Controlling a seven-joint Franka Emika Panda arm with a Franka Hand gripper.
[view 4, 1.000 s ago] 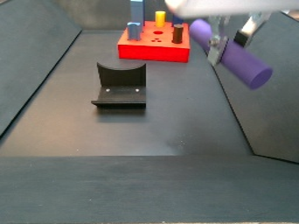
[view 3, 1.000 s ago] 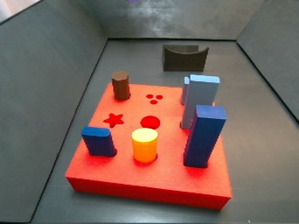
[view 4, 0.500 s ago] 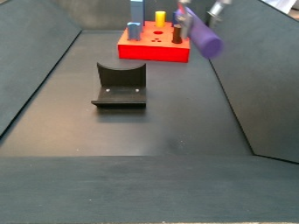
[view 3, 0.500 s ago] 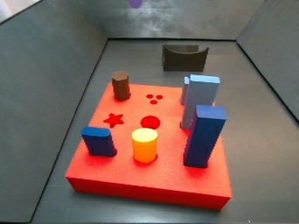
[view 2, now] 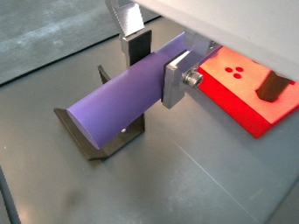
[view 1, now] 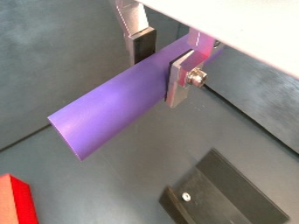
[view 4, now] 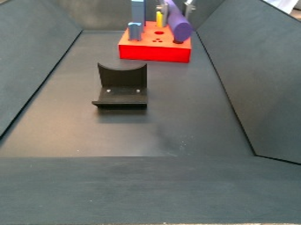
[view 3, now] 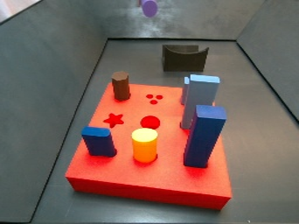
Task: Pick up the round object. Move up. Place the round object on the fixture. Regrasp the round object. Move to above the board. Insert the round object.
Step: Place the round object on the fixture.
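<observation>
The round object is a purple cylinder (view 1: 117,105) (view 2: 122,101), and my gripper (view 1: 162,66) (view 2: 158,67) is shut on it across its middle, holding it level in the air. In a side view the cylinder (view 4: 177,22) hangs high over the near edge of the red board (view 4: 153,53); in a side view only its end (view 3: 149,9) shows at the frame's top. The dark fixture (view 4: 121,85) (view 3: 184,57) (view 2: 100,149) (view 1: 228,188) stands bare on the floor, below and apart from the cylinder. The board's round hole (view 3: 149,122) is open.
On the board (view 3: 105,171) stand a brown peg (view 3: 121,85), a yellow cylinder (view 3: 143,144), a small blue block (view 3: 98,140) and two tall blue blocks (view 3: 205,134). Sloping grey walls (view 4: 35,79) close in the floor on both sides.
My gripper has carried the purple cylinder away from the near right side toward the board; it now hangs past the fixture, and its end has come into the top of a side view.
</observation>
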